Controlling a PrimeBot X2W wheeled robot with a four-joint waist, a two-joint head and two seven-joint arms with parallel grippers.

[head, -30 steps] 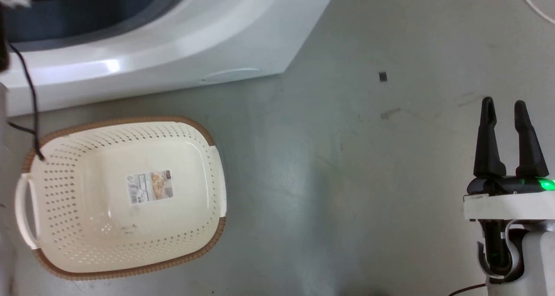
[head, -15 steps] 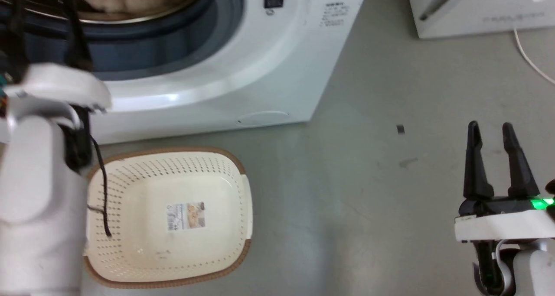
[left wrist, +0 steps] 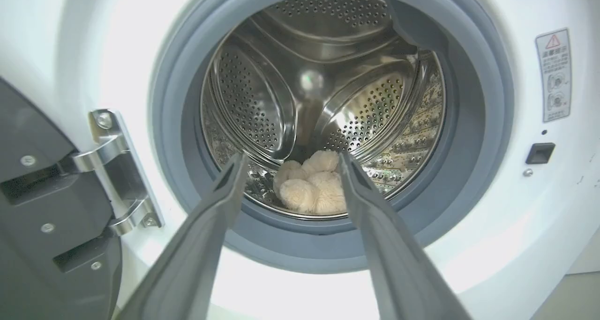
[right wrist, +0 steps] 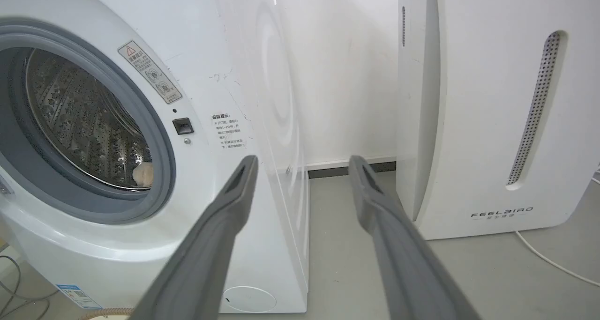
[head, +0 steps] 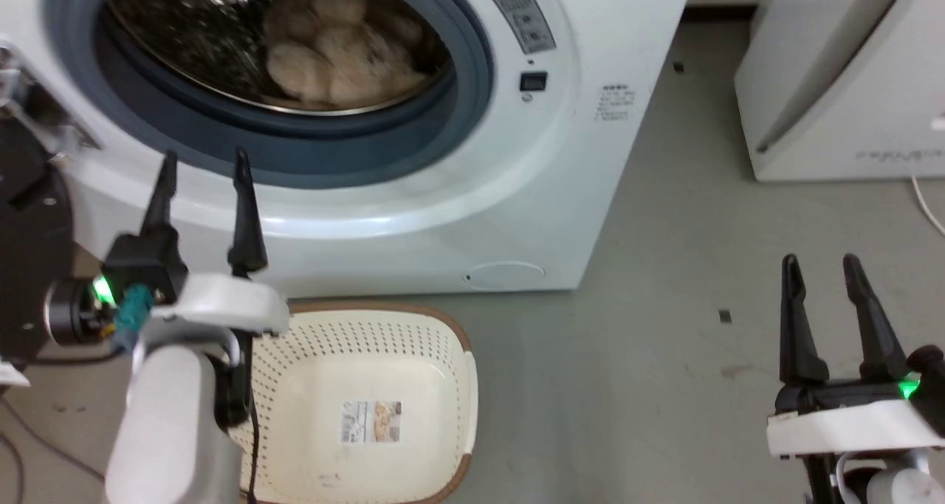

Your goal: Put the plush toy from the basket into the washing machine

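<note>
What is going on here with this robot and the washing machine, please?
The plush toy lies inside the drum of the washing machine, so the transfer looks done. The basket on the floor before it holds only its sticker. The left gripper, open and empty, points at the drum; the right gripper is open and empty at the side.

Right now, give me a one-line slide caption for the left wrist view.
Open left end effector faces the washing machine, with the plush toy lying low in its steel drum.
</note>
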